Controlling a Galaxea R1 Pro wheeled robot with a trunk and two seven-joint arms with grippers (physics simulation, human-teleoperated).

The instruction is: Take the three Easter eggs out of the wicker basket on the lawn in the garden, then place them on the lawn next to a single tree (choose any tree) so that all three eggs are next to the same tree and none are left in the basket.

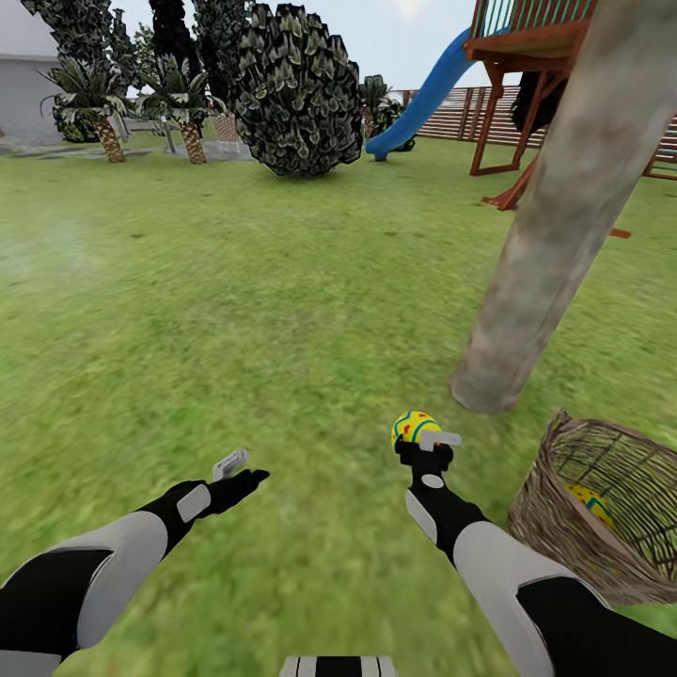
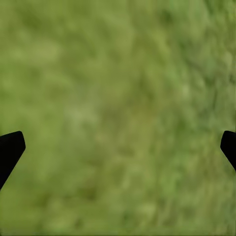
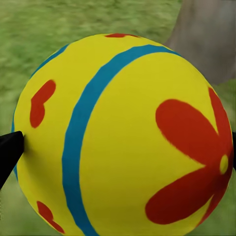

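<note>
Now the right tool (image 1: 420,438) is clenched on a yellow Easter egg (image 1: 412,428), holding it above the lawn (image 1: 235,310). Seen from the right wrist, the egg (image 3: 123,137) sits right between the black fingertips (image 3: 9,150), its blue band and red flower facing the camera, with the tree trunk (image 3: 209,34) just beyond it. From the head camera, the pale mottled tree (image 1: 555,226) rises ahead and to the right of that tool, its base near the held egg but apart from it. The wicker basket (image 1: 564,508) stands on the grass to the right of the right tool, beside the forearm, and a second egg (image 1: 590,503) lies inside it. The left tool (image 1: 240,470) hangs released over bare grass, well to the left of the right tool; the left wrist camera shows its two dark fingertips (image 2: 10,150) spread wide with nothing but lawn (image 2: 118,113) between them.
</note>
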